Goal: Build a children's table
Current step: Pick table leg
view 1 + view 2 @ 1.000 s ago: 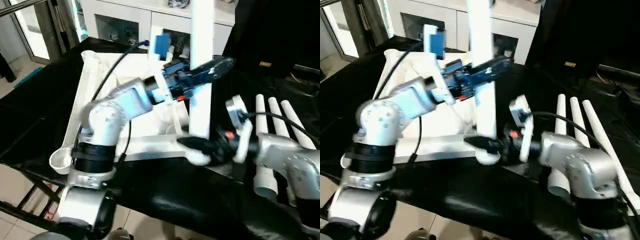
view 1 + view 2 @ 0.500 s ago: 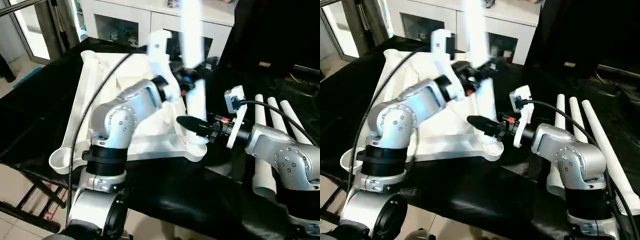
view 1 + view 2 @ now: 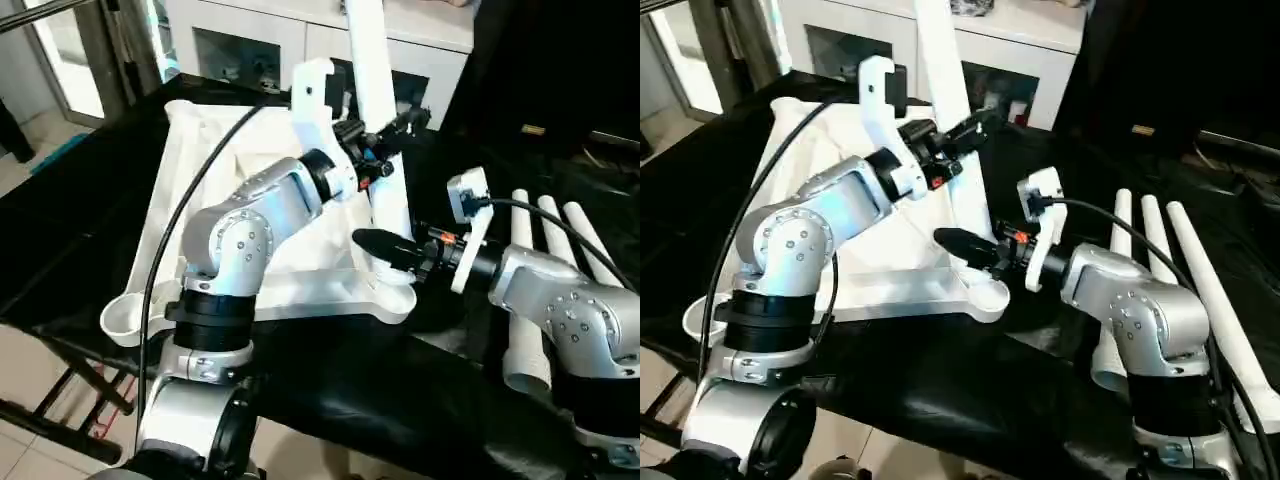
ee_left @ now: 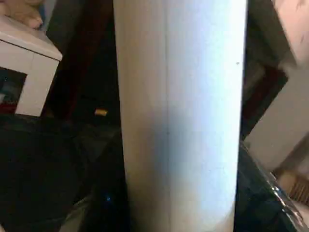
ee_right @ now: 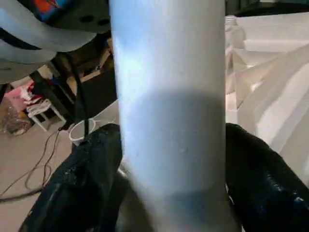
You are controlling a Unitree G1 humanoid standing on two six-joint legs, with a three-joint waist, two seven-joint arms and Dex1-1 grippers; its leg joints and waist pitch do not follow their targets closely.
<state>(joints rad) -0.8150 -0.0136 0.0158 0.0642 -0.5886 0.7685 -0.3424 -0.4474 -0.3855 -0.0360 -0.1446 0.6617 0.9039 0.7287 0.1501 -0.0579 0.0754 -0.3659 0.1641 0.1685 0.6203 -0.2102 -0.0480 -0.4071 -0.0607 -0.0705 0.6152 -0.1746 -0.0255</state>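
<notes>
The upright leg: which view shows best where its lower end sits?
The left eye view: the leg stands at the top's near corner socket, between both grippers. The right eye view shows the same. Both wrist views show its shaft close up.

One white table top (image 3: 200, 200), four tube legs: one upright leg (image 3: 375, 120), three lying legs (image 3: 545, 280).

The upright leg (image 3: 378, 130) looks like smooth matt white plastic, as does the ribbed table top (image 3: 200, 160). The bench (image 3: 400, 400) seems covered with glossy black sheet. Both forearms look like brushed silver metal, each claw dark and slightly shiny.
</notes>
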